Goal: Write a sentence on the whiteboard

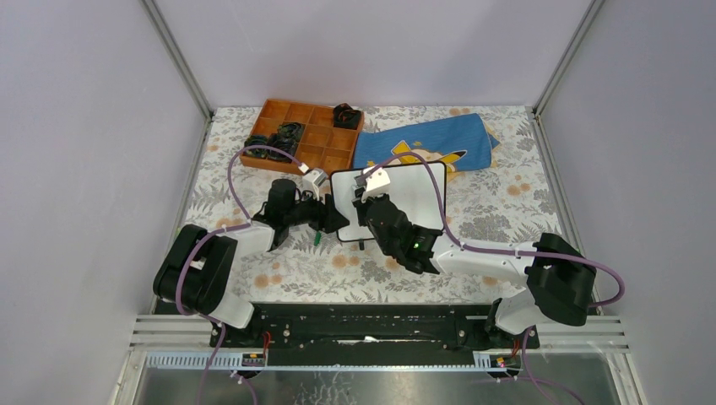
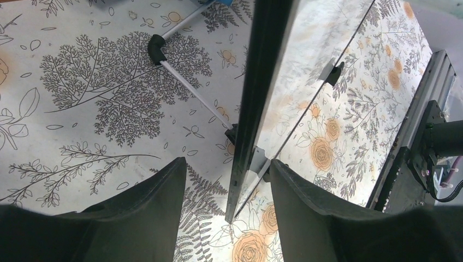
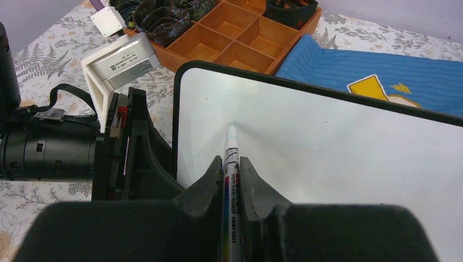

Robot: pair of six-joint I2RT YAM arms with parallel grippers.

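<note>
Right gripper (image 3: 231, 164) clamps marker (image 3: 231, 143) | tip on whiteboard (image 3: 327, 142) | left gripper (image 2: 228, 162) straddles its edge

We hold our left gripper (image 1: 335, 221) toward 3 o'clock, jaws apart; our right gripper (image 1: 366, 202) aims at 10 o'clock, pinching a marker (image 3: 231, 185).

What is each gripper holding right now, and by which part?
Right gripper clamps the marker by its barrel, tip at the whiteboard. Left gripper straddles the whiteboard's left edge; it is not gripping it.
</note>
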